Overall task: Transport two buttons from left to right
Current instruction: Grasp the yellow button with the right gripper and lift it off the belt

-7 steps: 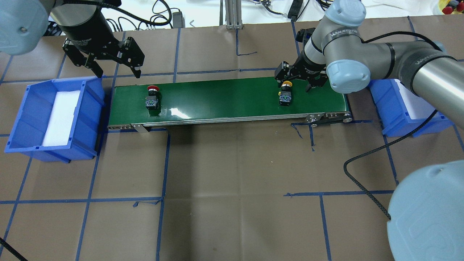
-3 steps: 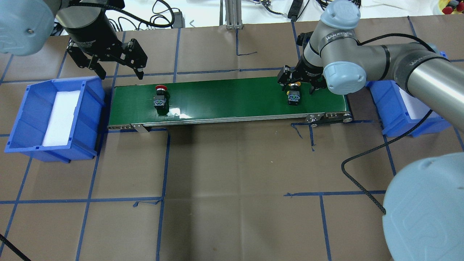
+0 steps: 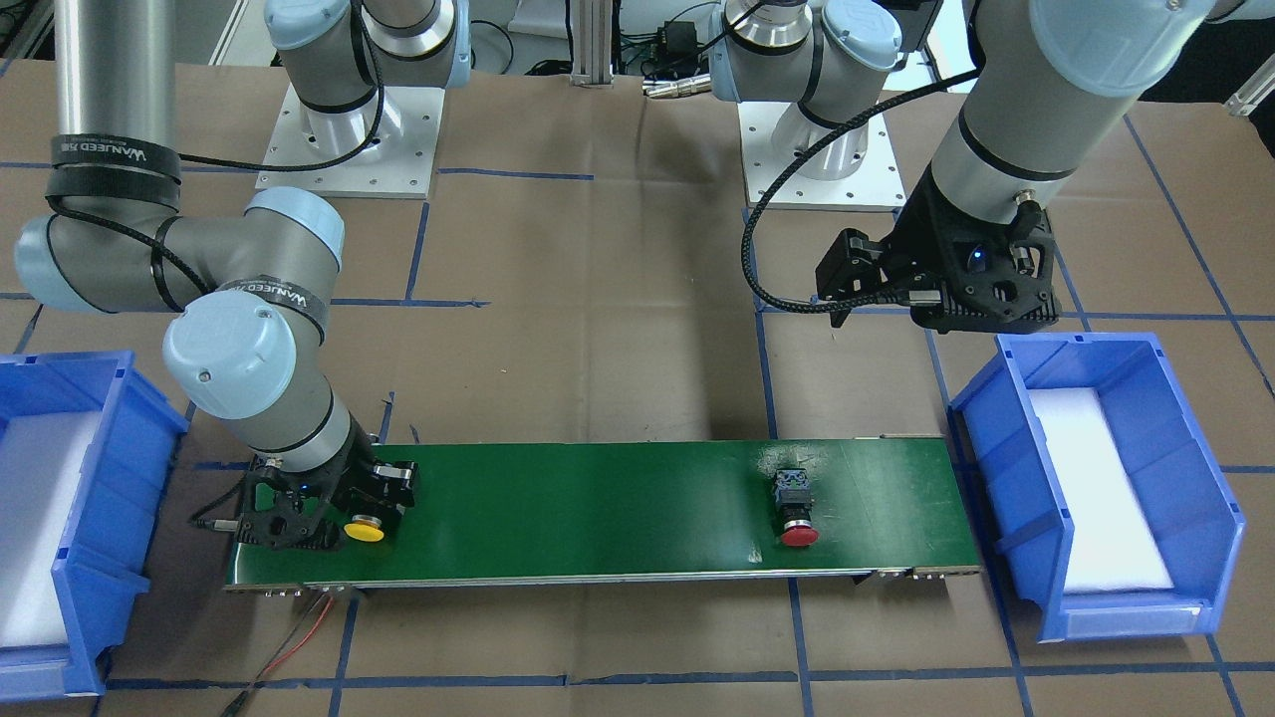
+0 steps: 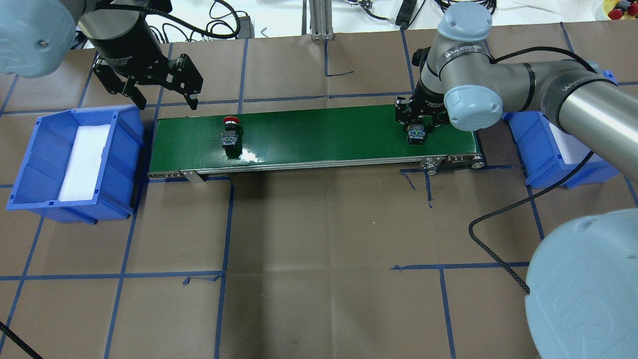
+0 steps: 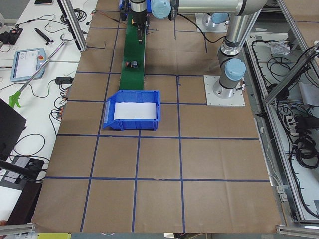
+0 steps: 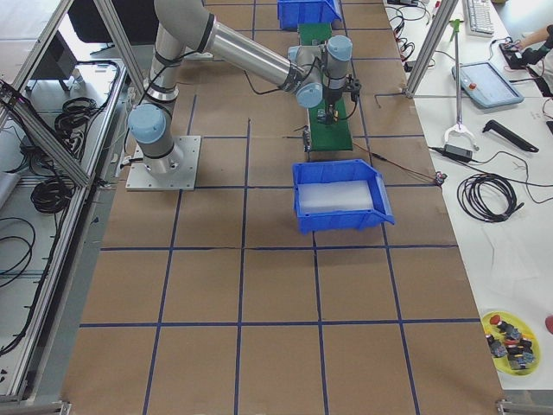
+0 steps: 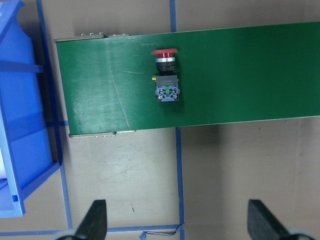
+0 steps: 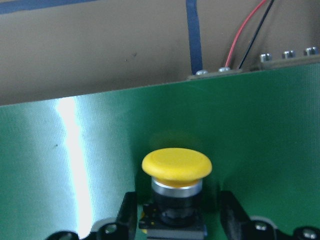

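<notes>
Both buttons lie on their sides on the green conveyor belt [image 4: 324, 134]. The yellow button [image 8: 176, 165] is near the belt's right end, its body [image 4: 416, 135] between the fingers of my right gripper [image 4: 416, 124]. That gripper is low over the belt, still open, its fingers [image 8: 232, 212] close beside the button's black body with a thin gap on one side. The red button [image 4: 230, 132] lies left of the belt's middle, also seen from the left wrist [image 7: 166, 75]. My left gripper [image 4: 167, 103] hangs open and empty behind the belt's left end.
A blue bin [image 4: 30, 164] with white foam stands off the belt's left end, another blue bin [image 4: 538, 149] off its right end. A black cable [image 4: 498, 249] hangs from my right arm above the brown paper at the right. Red and black wires [image 3: 299, 637] trail from the belt.
Both buttons have ridden the belt to the right. My right gripper followed the yellow one, came down over it and narrowed its fingers. The left gripper shifted slightly right.
</notes>
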`<state>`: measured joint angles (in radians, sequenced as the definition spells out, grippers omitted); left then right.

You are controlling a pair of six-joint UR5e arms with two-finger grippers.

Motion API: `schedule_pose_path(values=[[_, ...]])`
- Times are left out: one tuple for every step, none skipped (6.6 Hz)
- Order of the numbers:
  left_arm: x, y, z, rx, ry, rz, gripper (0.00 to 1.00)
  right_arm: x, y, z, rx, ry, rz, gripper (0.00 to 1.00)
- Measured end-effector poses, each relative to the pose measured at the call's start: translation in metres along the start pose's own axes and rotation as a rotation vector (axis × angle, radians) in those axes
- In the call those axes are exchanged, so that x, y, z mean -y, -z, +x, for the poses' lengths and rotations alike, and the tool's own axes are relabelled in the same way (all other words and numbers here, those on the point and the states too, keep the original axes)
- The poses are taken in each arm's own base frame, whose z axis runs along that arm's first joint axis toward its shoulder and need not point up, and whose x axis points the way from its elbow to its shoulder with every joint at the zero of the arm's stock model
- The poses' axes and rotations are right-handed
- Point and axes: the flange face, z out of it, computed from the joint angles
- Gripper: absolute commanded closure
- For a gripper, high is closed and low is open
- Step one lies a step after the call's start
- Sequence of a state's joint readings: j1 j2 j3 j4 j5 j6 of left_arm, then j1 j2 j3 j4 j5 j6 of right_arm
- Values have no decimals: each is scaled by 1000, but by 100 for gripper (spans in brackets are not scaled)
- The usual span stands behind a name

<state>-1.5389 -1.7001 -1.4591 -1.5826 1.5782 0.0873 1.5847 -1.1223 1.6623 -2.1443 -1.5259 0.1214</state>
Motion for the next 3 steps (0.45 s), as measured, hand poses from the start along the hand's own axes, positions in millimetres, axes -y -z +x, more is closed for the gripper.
schedule_pose_path(values=[[-2,0,1,-1,-1,0,0,-1,0,0,-1,0,-4,86],[-8,0,2,-1,-1,-1,0,-1,0,0,-2,5,-13,95],[-16,0,3,-1,-2,-2,0,-3,1,0,-5,15,-35,96]])
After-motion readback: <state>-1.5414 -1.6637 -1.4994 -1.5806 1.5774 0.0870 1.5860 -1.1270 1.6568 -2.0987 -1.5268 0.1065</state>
